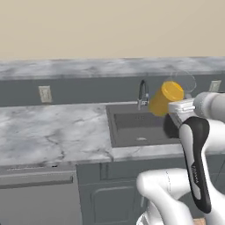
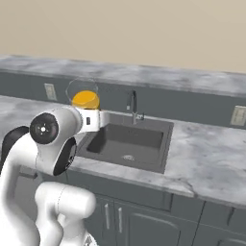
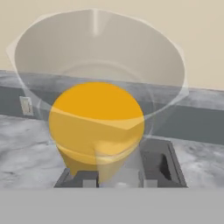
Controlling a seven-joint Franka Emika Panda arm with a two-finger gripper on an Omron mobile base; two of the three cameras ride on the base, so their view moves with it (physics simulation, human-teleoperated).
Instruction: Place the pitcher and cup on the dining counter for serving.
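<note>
The pitcher (image 1: 168, 97), clear with yellow-orange liquid, hangs tilted in the air over the right part of the sink. My gripper (image 1: 172, 107) is shut on its handle. From the right base the pitcher (image 2: 85, 98) shows just above the white hand, and the gripper (image 2: 89, 111) grips it from the side. In the hand view the pitcher (image 3: 97, 118) stands close up between my fingertips (image 3: 87, 180), its wide clear mouth tilted toward the camera. The dining counter (image 1: 88, 68) runs along the back as a raised marble top over a dark grey panel, beyond the pitcher. The cup is out of view.
Below the pitcher lies the dark sink (image 1: 132, 127) with its faucet (image 1: 142, 94), set in the lower marble worktop (image 1: 48, 132). Wall outlets (image 1: 45, 93) sit on the grey panel. Cabinet doors (image 2: 120, 216) and a dishwasher front (image 1: 37, 193) line the worktop's front.
</note>
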